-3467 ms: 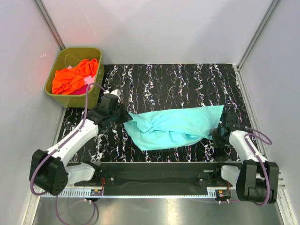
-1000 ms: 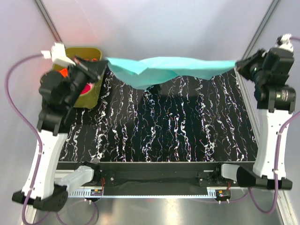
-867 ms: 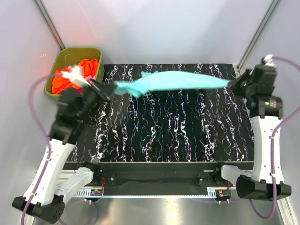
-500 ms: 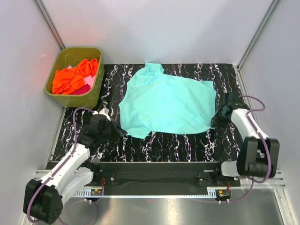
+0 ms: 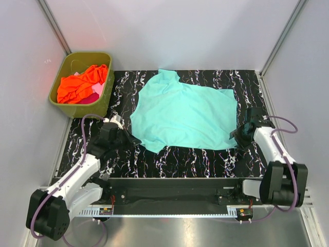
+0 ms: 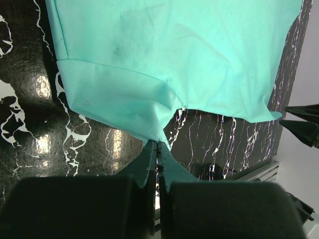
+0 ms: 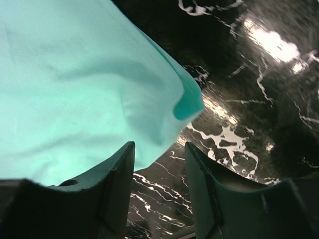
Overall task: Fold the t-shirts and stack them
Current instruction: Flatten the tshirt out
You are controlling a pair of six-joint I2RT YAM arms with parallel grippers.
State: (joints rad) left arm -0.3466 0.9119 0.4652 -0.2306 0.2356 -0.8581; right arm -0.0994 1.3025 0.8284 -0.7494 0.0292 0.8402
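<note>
The teal t-shirt [image 5: 182, 116] is a plain, bright turquoise with no print. The bench [image 5: 205, 162] is glossy black with white marble veining. The tub [image 5: 82, 109] is olive green. One t-shirt [image 5: 77, 85] is orange and another [image 5: 88, 99] is magenta. The left arm [image 5: 77, 174] and the right arm [image 5: 271, 145] are white with black joints, and their cables [image 5: 83, 135] are purple.

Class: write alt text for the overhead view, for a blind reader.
A teal t-shirt lies spread on a black marbled table, the left gripper at its near left corner, the right gripper at its near right. An olive tub at far left holds an orange shirt and a pink shirt.
</note>
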